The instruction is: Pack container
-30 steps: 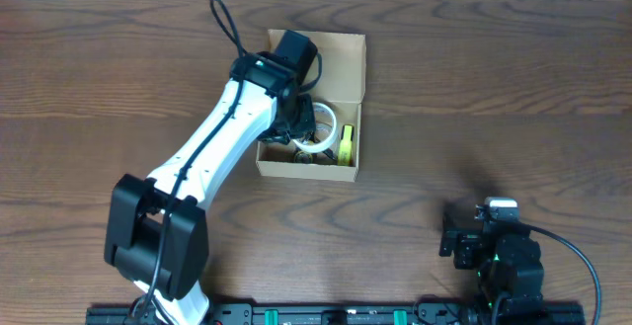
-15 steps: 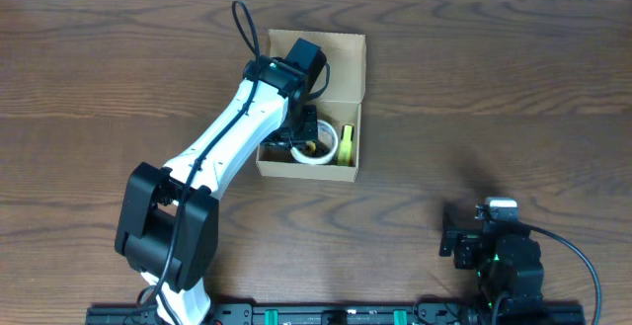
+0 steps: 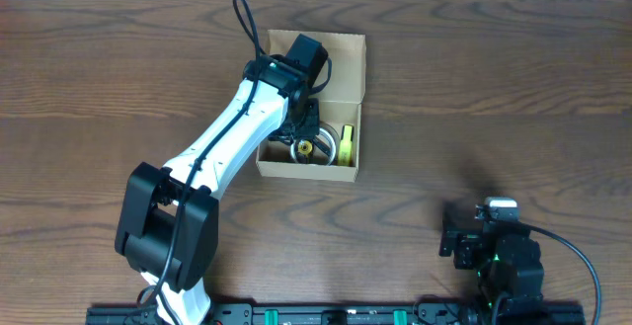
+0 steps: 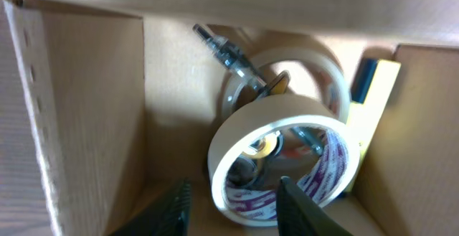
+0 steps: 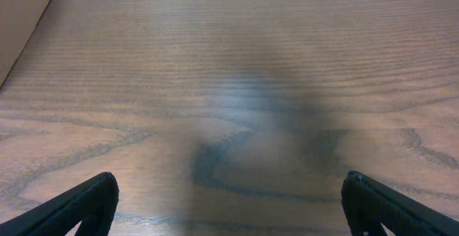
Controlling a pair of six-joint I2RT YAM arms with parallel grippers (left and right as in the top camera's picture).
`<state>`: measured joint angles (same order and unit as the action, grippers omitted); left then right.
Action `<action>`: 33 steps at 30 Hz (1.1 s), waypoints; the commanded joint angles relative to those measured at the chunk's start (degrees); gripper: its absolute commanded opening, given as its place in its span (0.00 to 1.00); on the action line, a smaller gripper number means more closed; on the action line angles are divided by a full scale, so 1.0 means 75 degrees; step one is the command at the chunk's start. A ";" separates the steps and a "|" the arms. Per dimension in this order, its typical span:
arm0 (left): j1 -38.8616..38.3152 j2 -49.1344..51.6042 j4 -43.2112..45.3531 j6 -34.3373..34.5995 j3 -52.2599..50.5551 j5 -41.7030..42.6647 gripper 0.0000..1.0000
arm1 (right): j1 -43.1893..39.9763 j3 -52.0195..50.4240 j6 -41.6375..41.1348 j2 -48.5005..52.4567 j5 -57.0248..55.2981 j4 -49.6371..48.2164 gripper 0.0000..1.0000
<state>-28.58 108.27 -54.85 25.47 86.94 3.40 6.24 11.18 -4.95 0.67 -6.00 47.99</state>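
Left arm [image 3: 227, 137] reaches from the near-left edge into the cardboard box [image 3: 348, 66], which sits upper-centre on the table [image 3: 513, 88], flap lid open and lying flat on the far side. Left gripper [image 4: 233, 211] is down inside the box, fingers moderately apart, clamping nothing. One fingertip is left of a cream tape roll [image 4: 287, 110] and the other is in front of its printed core. A second roll [image 4: 319, 67] leans behind it, a clear pen-like stick [image 4: 222, 49] is at the back, and a yellow item [image 4: 376, 100] sits against the right wall. Right gripper [image 5: 229, 207] is at the near-right, well away from the box, spread wide over bare wood.
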 commanded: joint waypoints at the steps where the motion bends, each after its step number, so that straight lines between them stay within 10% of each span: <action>1: 0.0000 0.0041 0.0052 -0.0026 0.0315 -0.0137 0.43 | -0.0041 -0.0070 0.0102 -0.0044 -0.0020 -0.0003 0.99; 3: 0.0000 -0.0015 0.0108 -0.0026 0.0452 -0.0143 0.51 | -0.0041 -0.0070 0.0102 -0.0044 -0.0020 -0.0003 0.99; 5: 0.0000 -0.0157 0.0219 -0.0023 0.0574 -0.0216 0.98 | -0.0041 -0.0070 0.0102 -0.0044 -0.0020 0.0000 0.99; 24: 0.0006 -0.3622 0.0230 0.0434 0.0647 -0.2693 0.95 | -0.0041 -0.0070 0.0102 -0.0044 -0.0020 0.0000 0.99; 33: 0.0006 -0.4386 0.0364 0.0431 0.0647 -0.2159 0.95 | -0.0041 -0.0070 0.0102 -0.0044 -0.0020 0.0000 0.99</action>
<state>-28.58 76.18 -52.25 28.49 90.35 -14.55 6.24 11.18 -4.95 0.67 -6.02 47.99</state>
